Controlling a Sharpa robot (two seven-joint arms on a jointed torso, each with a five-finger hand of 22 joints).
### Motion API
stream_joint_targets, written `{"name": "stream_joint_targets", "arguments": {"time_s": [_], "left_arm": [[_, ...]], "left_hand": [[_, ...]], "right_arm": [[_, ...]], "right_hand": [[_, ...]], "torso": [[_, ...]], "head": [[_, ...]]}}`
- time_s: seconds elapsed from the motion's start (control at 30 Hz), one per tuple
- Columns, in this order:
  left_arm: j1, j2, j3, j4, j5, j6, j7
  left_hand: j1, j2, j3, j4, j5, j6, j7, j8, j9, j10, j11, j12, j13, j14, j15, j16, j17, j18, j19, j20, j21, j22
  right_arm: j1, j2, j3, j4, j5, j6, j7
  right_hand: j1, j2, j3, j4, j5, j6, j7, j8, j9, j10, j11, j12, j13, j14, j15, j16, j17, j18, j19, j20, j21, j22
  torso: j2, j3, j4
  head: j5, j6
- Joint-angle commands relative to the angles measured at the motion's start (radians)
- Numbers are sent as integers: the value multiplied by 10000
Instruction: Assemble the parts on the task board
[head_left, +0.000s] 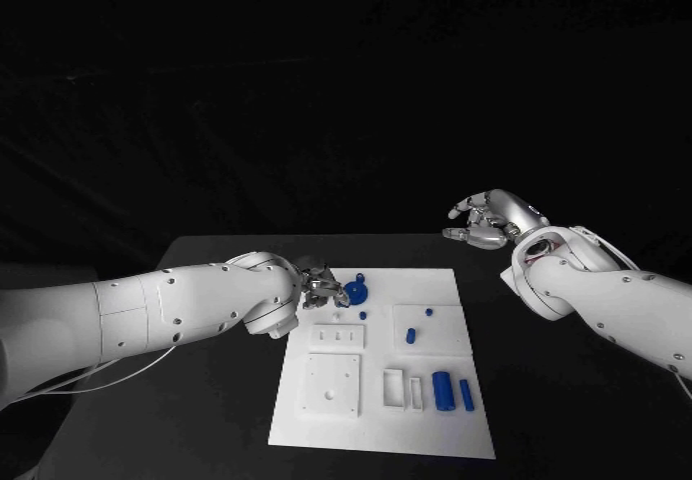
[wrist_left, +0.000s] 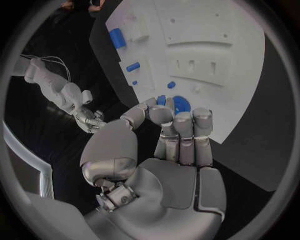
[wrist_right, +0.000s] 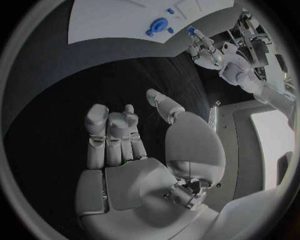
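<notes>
The left hand (head_left: 319, 287) pinches a small blue plastic peg (wrist_right: 192, 30) just beside the round blue disc (head_left: 356, 291) on the white task board (head_left: 378, 425). The right hand (head_left: 486, 222) hangs well apart, fingers curled on nothing.

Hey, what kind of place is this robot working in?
Probably a lab or test bench, darkened. A black table holds a white task board with small blue parts, and the left hand reaches over it while the right hand hangs off the board.

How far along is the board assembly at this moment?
Early on. The round blue part sits at the task board's far-left corner. The left hand pinches a small blue part there. The blue cylinders lie loose near the board's front; the right hand holds nothing.
</notes>
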Motion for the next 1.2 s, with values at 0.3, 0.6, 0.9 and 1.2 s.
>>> {"name": "stream_joint_targets", "arguments": {"time_s": [0.3, 0.6, 0.9, 1.2], "left_arm": [[-374, 368, 7, -275, -706, 413, -342], [-480, 357, 8, -330, -706, 406, -316], [-611, 389, 7, -355, -706, 519, -287], [-690, 407, 7, -415, -980, 540, -273]], "left_hand": [[-103, 252, -33, 29, 763, 1380, -1187, 29, 1956, -784, -516, 640, 743, 1019, -798, 355, 302, 567, 608, -1226, 361, 104], [-761, 712, 74, -147, 1206, 1525, -1243, 140, 2069, -719, -566, 832, 810, 1062, -837, 537, 460, 641, 564, -1196, 476, 202], [-1110, 856, 212, -174, 1318, 1619, -1276, 260, 2140, -683, -593, 986, 844, 1089, -848, 658, 534, 677, 551, -1189, 526, 239], [-1267, 916, 262, -175, 1416, 1673, -1291, 345, 2180, -658, -603, 1058, 837, 1093, -843, 706, 559, 686, 534, -1181, 547, 256]], "right_arm": [[15, 71, 1, 7, 232, 47, 97], [16, 84, 1, -12, 231, 93, 62], [25, 87, 1, -11, 231, 148, 33], [28, 101, 1, -42, 231, 214, -3]], "right_hand": [[63, 56, -108, -3, 427, -125, 196, 37, 20, -68, -2, -10, -60, 22, 61, -87, 32, 1002, 8, -43, -62, 6], [87, 82, -131, 9, 875, -126, 197, 38, 23, -80, 0, 18, -106, 29, 63, -106, 52, 1002, 13, -38, -79, 18], [95, 92, -144, 16, 1071, -128, 199, 38, 23, -86, 1, 34, -128, 33, 64, -115, 62, 1002, 20, -35, -83, 27], [84, 93, -153, 25, 1126, -130, 201, 37, 23, -89, 3, 38, -135, 32, 66, -121, 65, 1002, 18, -32, -88, 28]], "torso": [[92, -47, 195], [82, -61, 226], [77, -74, 241], [76, -64, 224]], "head": [[-227, -153], [-252, -303], [-228, -363], [-180, -392]]}}
